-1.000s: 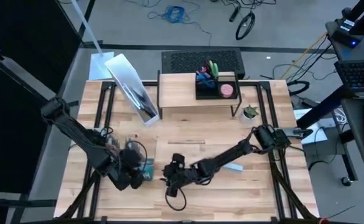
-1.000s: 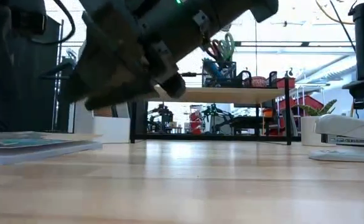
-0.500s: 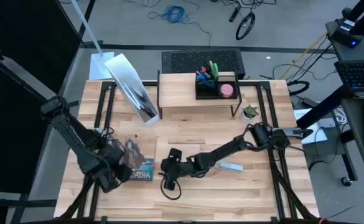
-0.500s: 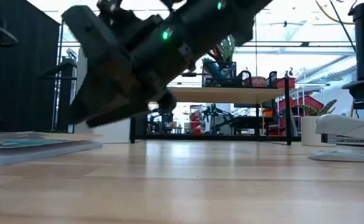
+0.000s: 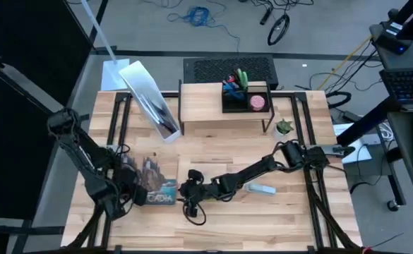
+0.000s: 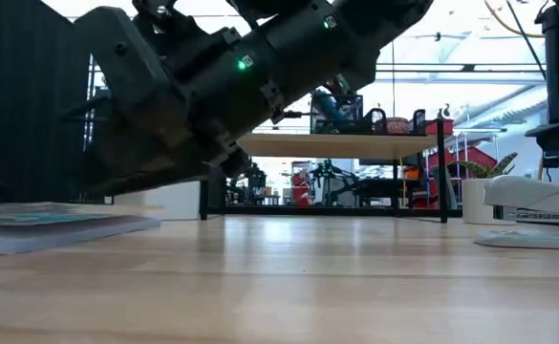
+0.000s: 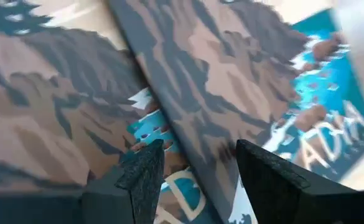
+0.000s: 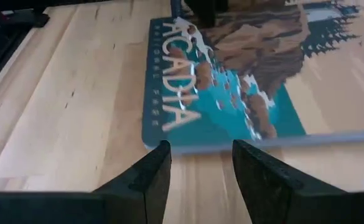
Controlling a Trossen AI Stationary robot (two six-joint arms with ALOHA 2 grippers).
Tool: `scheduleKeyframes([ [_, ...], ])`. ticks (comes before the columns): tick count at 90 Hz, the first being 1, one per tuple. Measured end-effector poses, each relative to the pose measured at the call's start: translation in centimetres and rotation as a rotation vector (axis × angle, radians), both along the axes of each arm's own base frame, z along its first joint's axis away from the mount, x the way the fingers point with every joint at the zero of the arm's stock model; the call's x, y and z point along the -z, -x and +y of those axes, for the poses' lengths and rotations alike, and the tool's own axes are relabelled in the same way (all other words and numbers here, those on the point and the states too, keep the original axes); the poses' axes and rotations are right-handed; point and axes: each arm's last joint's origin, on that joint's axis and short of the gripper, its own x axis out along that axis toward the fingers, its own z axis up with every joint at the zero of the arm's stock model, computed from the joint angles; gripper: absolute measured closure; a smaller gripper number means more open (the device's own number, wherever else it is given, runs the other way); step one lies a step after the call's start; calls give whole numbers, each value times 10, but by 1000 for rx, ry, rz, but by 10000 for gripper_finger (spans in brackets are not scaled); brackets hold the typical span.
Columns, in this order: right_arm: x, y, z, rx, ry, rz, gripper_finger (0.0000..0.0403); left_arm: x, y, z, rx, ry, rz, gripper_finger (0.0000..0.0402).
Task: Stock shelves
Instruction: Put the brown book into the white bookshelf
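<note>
Two paperbacks with the same teal-and-brown "ACADIA" cover (image 5: pixel 158 186) lie flat on the table at the near left, one partly on top of the other (image 7: pixel 244 68). My left gripper (image 7: pixel 194 171) stands open over their left part, fingers pointing at the covers; whether it touches them I cannot tell. My right gripper (image 8: pixel 197 168) is open and low over the table, just right of the books' edge (image 8: pixel 231 142), touching nothing. The shelves (image 5: pixel 206 107), a low light-wood riser on black legs, stand at the far middle (image 6: pixel 346 145).
A black organizer tray (image 5: pixel 245 99) with pens sits on the riser's right half. A white file box (image 5: pixel 148 99) leans at the far left. A small plant (image 5: pixel 284 127) and a pale stapler (image 5: pixel 262 188) are on the right. Bare wood lies in front of the riser.
My left gripper has drawn back toward the table's left edge, uncovering most of the book covers. My right gripper has moved toward the left edge, closer to the books' right edge, staying low.
</note>
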Motion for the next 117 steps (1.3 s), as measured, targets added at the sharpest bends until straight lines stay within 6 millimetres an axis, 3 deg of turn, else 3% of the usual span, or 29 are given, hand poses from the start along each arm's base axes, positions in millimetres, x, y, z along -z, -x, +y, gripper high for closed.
scheduleKeyframes([
  [20, 3, -1, 0, -13, 27, -9, 250, 1, -5, -2, 10, -18, -151, 213],
  [38, 25, -3, 1, -13, 28, 5, 250, -2, -11, -4, 20, -51, -260, 213],
  [71, 27, -3, 1, -13, 31, 15, 250, 2, -7, 2, -10, 8, -21, 213],
  [117, 36, -5, 2, -28, 43, -10, 250, 11, -19, 1, -41, -17, -172, 213],
])
